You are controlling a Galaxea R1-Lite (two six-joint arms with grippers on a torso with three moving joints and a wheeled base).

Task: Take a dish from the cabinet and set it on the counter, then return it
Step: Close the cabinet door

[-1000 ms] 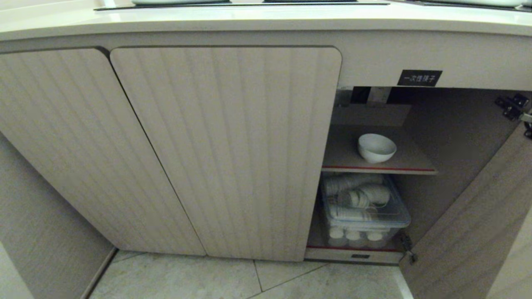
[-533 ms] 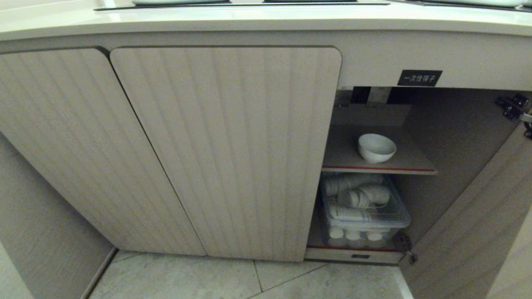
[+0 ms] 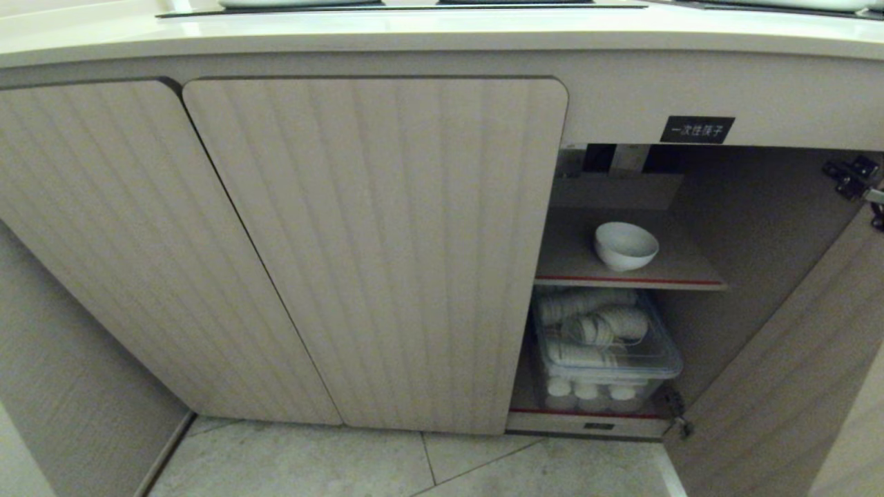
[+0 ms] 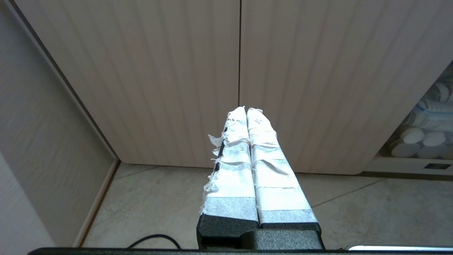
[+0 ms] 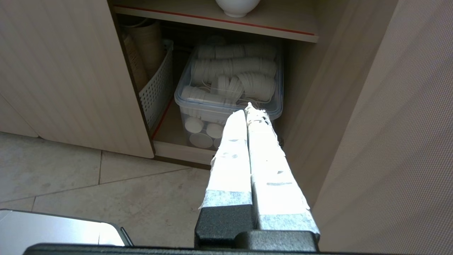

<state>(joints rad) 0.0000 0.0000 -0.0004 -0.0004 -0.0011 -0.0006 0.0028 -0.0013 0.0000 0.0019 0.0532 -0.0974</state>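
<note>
Currently both clenched, left end effector (image 4: 246, 109) and right end effector (image 5: 248, 108) empty, touching nothing

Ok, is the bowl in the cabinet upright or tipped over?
Upright: the bowl sits on its base on the upper shelf, mouth facing up.

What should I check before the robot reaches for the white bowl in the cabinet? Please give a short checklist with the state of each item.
1. Cabinet door open: ok.
2. Bowl on upper shelf, upright, alone: ok.
3. Right gripper empty, in front of the lower compartment: ok.
4. Right gripper open for grasp: not ok, shut.
5. Left gripper shut, facing closed doors: ok.
6. Space on counter: cannot tell.
</note>
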